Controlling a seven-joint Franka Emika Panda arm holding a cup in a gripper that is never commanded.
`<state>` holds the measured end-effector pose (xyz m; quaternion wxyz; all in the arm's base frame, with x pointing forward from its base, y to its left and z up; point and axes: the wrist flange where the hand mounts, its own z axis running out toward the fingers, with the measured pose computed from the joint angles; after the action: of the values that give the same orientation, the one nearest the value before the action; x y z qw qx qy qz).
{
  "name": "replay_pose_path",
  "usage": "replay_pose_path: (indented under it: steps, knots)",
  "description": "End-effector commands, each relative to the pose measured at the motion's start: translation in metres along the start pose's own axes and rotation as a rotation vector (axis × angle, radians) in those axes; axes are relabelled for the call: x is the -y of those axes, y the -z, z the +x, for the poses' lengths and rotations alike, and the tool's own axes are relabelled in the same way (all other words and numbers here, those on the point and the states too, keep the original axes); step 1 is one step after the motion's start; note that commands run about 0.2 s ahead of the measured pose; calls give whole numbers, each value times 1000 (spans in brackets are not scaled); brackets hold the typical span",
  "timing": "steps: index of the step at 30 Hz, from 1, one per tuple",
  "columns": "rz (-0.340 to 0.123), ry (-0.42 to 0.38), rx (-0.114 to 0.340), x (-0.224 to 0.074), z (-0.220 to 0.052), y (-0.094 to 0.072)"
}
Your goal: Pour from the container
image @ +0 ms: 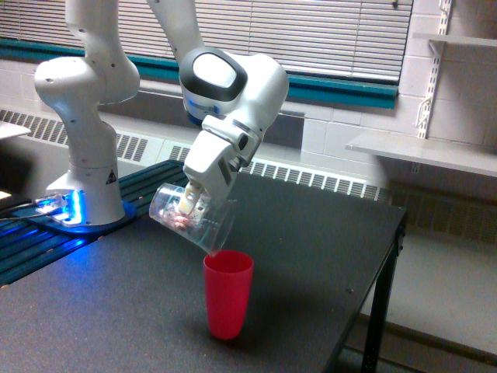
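The container [194, 218] is a clear plastic cup, held tipped on its side with its wide mouth pointing down toward the exterior view's right. Small pinkish pieces lie inside it. My gripper [189, 203] is shut on the container, its fingers showing through the clear wall. The mouth's lower lip hangs just above the rim of a red cup [227, 293], which stands upright on the black table [311, 233].
The arm's white base [81, 183] stands at the exterior view's left, on a mount lit blue. The table's edge runs down the right side, with the floor beyond. A white shelf [423, 151] and a radiator sit against the back wall.
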<state>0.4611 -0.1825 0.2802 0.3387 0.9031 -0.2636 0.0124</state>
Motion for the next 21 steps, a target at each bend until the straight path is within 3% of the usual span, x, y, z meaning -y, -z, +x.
replay_pose_path:
  steps: [1, 21]
  knots:
    - [-18, 34, -12, 5, 2, 3]
    - [-7, 37, -7, 3, 1, -1]
